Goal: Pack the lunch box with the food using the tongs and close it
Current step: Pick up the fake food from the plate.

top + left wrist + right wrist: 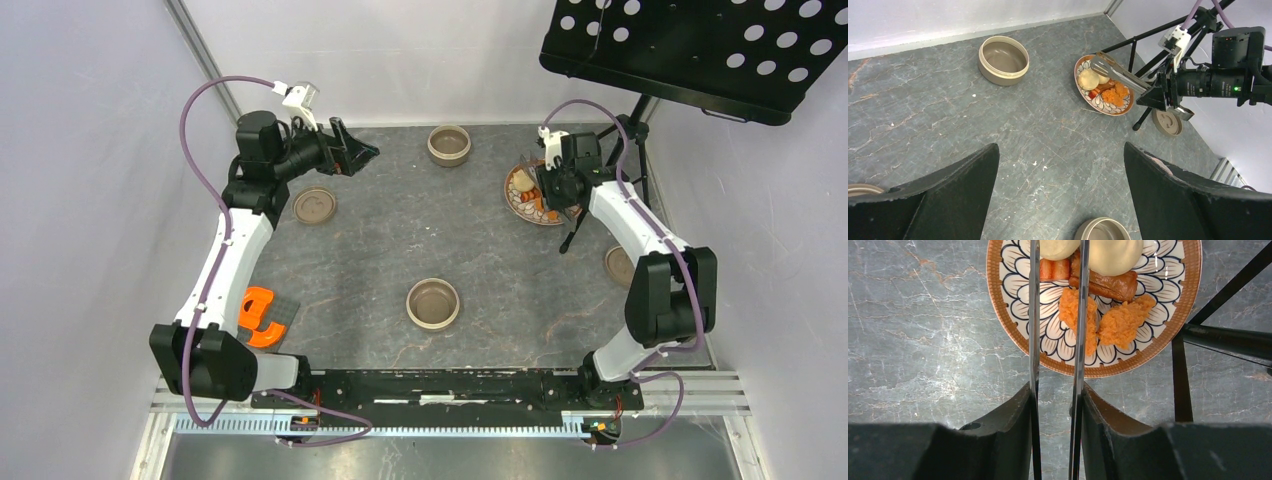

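The food (pixel 1122 322) lies on a round patterned plate (pixel 998 315): orange crumbed chunks, pale buns (pixel 1115 255) and brown pieces. My right gripper (pixel 1055 390) is shut on the tongs (pixel 1081 315). Their two thin arms reach over the plate, a little apart, with one orange chunk (pixel 1073 310) between them. In the top view the right gripper (pixel 552 190) hovers at the plate (pixel 515 195), back right. A round tan lunch box bowl (pixel 433 303) stands at the middle front, another (pixel 449 145) at the back. My left gripper (pixel 352 155) hangs open at the back left, holding nothing.
Two tan lids lie flat, one on the left (pixel 314 206), one on the right (pixel 618 265). An orange tool (pixel 262 315) rests by the left arm. A black stand's legs (pixel 600 205) straddle the plate's right side, its perforated desk (pixel 700 50) overhead.
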